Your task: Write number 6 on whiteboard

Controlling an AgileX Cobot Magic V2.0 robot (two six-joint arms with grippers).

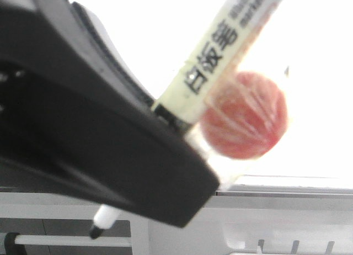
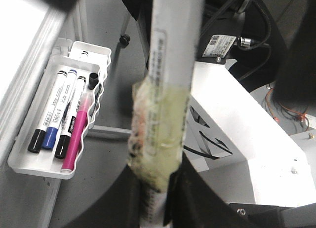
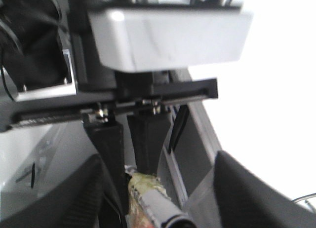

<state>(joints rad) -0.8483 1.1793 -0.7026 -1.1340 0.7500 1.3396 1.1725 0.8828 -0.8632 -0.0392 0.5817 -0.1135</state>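
**Left gripper clamped on taped marker at whiteboard; no digit legible**

Whiteboard (image 1: 309,56): fills the upper part of the front view, washed out by glare, with its grey frame edge along the bottom. One small dark mark sits on it right of the marker; no complete 6 can be made out.

Left gripper (image 3: 129,164): its dark body blocks the left half of the front view. The right wrist view shows its two black fingers (image 3: 109,154) pressed against the marker barrel between them.

Marker (image 1: 220,51): white barrel with printed characters, tilted, wrapped in yellowish tape, a red ball (image 1: 248,114) bound against it.

Right gripper (image 3: 158,198): its dark fingers frame the lower edge of its wrist view, spread apart, nothing between them but the other arm's marker.

Tray (image 2: 22,161): white, beside the board frame in the left wrist view, holding black, blue and pink pens (image 2: 64,114).
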